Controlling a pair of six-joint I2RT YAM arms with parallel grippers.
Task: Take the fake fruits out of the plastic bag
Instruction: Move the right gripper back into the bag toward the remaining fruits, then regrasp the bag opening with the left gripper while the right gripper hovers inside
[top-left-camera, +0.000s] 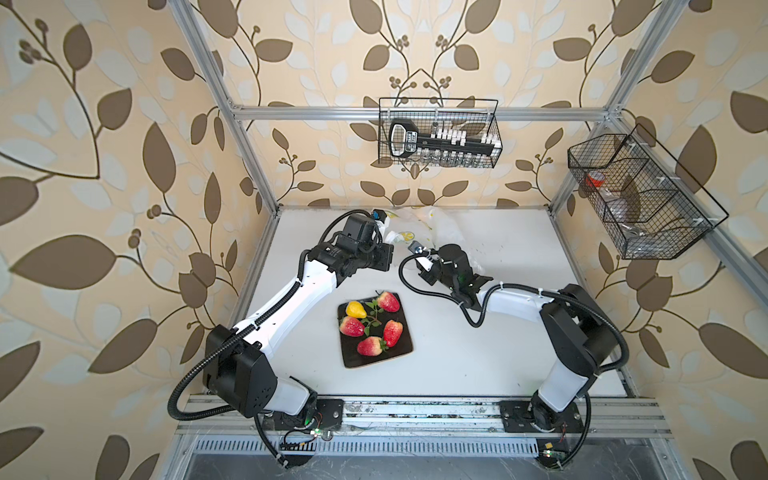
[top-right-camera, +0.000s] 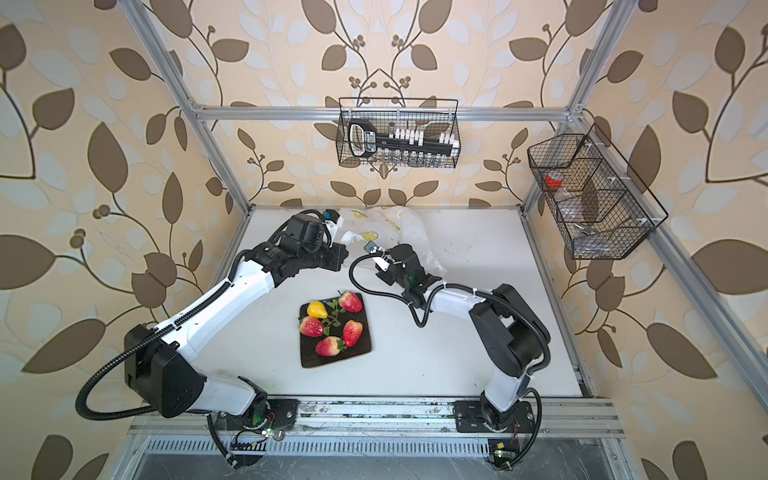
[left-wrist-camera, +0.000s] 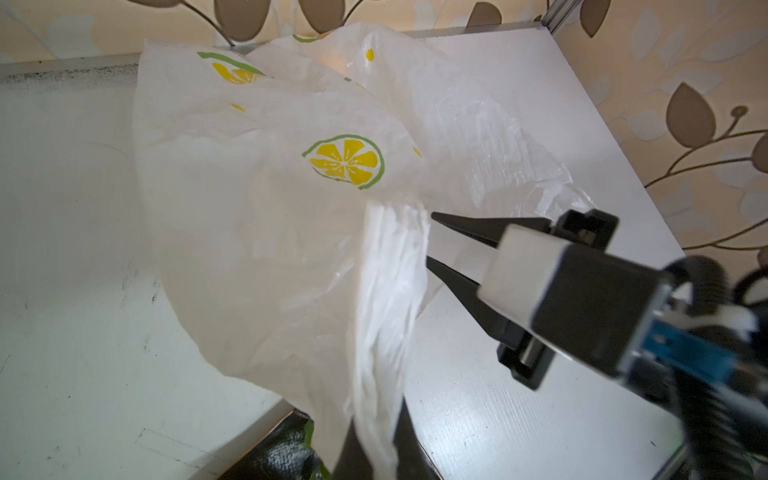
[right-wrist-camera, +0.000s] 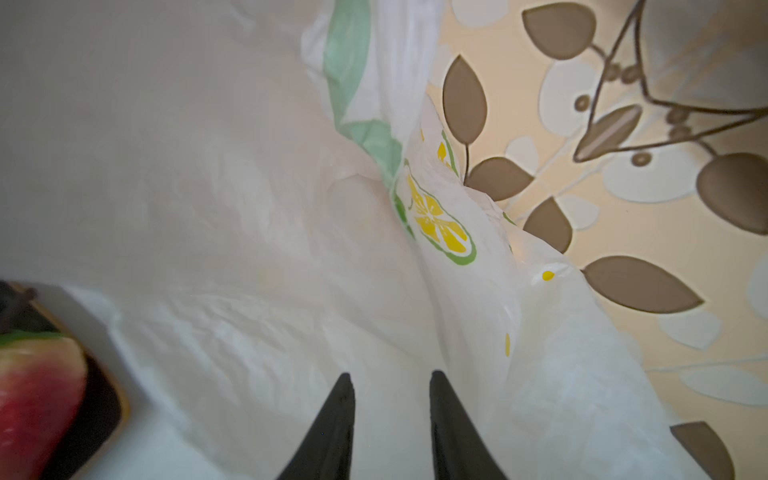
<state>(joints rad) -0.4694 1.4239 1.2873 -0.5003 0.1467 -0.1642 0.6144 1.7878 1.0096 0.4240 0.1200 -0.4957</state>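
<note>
plastic bag (left-wrist-camera: 291, 232) | left tool (left-wrist-camera: 374, 451) clamped shut on it | right tool (left-wrist-camera: 430, 237) part-open, tips against bag

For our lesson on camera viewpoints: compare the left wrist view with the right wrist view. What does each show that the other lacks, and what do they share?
Only the left wrist view: the left gripper pinching a bunched strip of the plastic bag, so that the bag hangs lifted. Only the right wrist view: a red strawberry lying on the black tray. Both: the lemon-printed bag, the right gripper with its jaws apart close to the bag, and the leafy wallpaper behind.
</note>
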